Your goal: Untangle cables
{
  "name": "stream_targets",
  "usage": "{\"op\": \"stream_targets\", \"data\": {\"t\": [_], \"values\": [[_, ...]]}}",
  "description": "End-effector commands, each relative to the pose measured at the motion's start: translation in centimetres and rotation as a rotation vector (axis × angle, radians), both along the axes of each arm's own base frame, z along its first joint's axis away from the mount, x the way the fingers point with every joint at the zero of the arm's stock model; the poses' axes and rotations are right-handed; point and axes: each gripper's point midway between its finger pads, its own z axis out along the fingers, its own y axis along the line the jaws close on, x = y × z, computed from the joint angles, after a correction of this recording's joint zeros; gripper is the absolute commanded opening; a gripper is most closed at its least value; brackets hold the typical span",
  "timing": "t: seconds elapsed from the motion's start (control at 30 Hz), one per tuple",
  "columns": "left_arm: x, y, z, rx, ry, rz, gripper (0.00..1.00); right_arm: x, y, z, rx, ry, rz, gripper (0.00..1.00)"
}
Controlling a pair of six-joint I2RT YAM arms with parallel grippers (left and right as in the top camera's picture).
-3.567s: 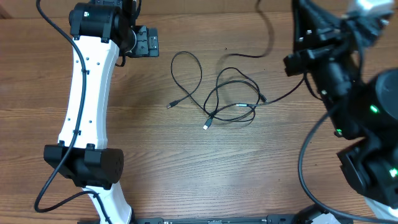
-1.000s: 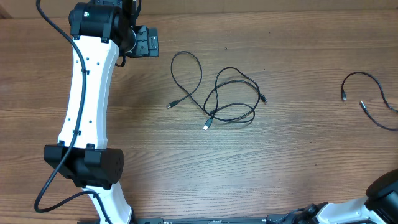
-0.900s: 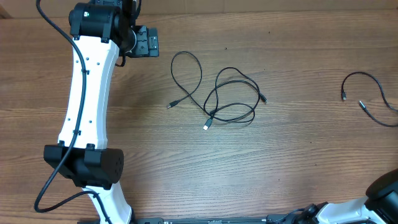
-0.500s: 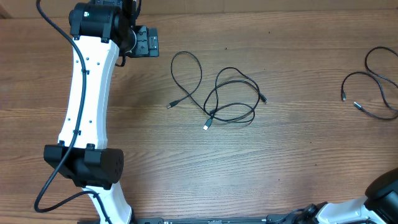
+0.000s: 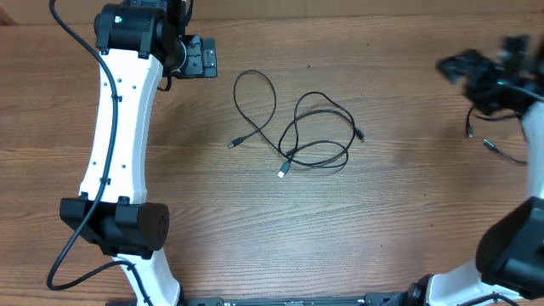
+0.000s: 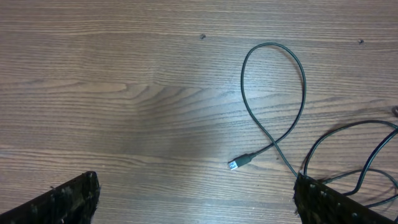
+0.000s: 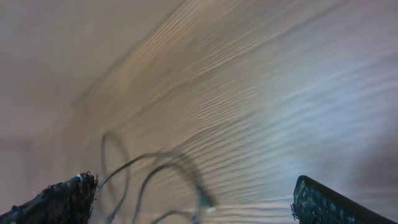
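Overall, the overhead view is showing the whole wooden table (image 5: 382,221), its grain running from 9 o'clock to 3 o'clock. The main bunch of cables (image 5: 291,154) is lying near the middle, with one open loop reaching toward 11 o'clock and two overlapping loops at its 3 o'clock side. A separate cable (image 5: 501,153) is lying well apart at the far 3 o'clock edge. Only this view is placing both arms. The left gripper (image 5: 201,58) is hovering at 10 o'clock from the bunch, and the right gripper (image 5: 463,66), smeared by motion, is hanging at 2 o'clock, near the separate cable. The left wrist view is adding detail the overhead lacks. The open loop is ending in a silver plug (image 6: 235,164), and the strand is crossing itself just beside it. This gripper's jaws are standing spread wide at the lower corners with nothing between them. The right wrist view is heavily blurred. It is showing dark cable curves (image 7: 158,155) on streaked wood below the right gripper's jaws, which are likewise spread and gripping nothing. Whether the fingers are touching that cable cannot be told. A paler band is running along the table's 12 o'clock edge.
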Motion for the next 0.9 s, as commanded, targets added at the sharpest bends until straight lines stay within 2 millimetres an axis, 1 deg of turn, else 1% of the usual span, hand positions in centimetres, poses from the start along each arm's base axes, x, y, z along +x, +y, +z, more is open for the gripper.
{"op": "stream_targets", "data": {"t": [0.0,0.03,0.2,0.3,0.4,0.47,0.53,0.67,0.73,0.87], "values": [[0.1,-0.3,-0.2,-0.013,0.004,-0.001,0.99,0.5,5.7,-0.8,0.015,0.018,0.132,1.0],[0.1,-0.3,-0.2,-0.013,0.004,-0.001,1.0,0.5,7.6,-1.5,0.009,0.036,0.172,1.0],[0.1,-0.3,-0.2,-0.013,0.004,-0.001,1.0,-0.3,14.7,-4.6,-0.028,0.106,0.316,1.0],[0.1,-0.3,-0.2,-0.013,0.004,-0.001,1.0,-1.2,18.5,-5.8,-0.048,0.132,0.399,1.0],[0.1,-0.3,-0.2,-0.013,0.004,-0.001,1.0,-2.1,21.2,-6.8,-0.077,0.154,0.458,1.0],[0.1,-0.3,-0.2,-0.013,0.004,-0.001,1.0,-2.8,22.5,-7.2,-0.101,0.167,0.487,1.0],[0.1,-0.3,-0.2,-0.013,0.004,-0.001,1.0,-3.5,23.4,-7.6,-0.138,0.183,0.502,1.0],[0.1,-0.3,-0.2,-0.013,0.004,-0.001,1.0,-4.6,24.3,-8.5,-0.211,0.239,0.471,1.0],[0.1,-0.3,-0.2,-0.013,0.004,-0.001,1.0,-5.0,25.1,-8.5,-0.214,0.237,0.492,1.0],[0.1,-0.3,-0.2,-0.013,0.004,-0.001,1.0,-5.4,26.1,-8.4,-0.217,0.227,0.516,1.0]]}}
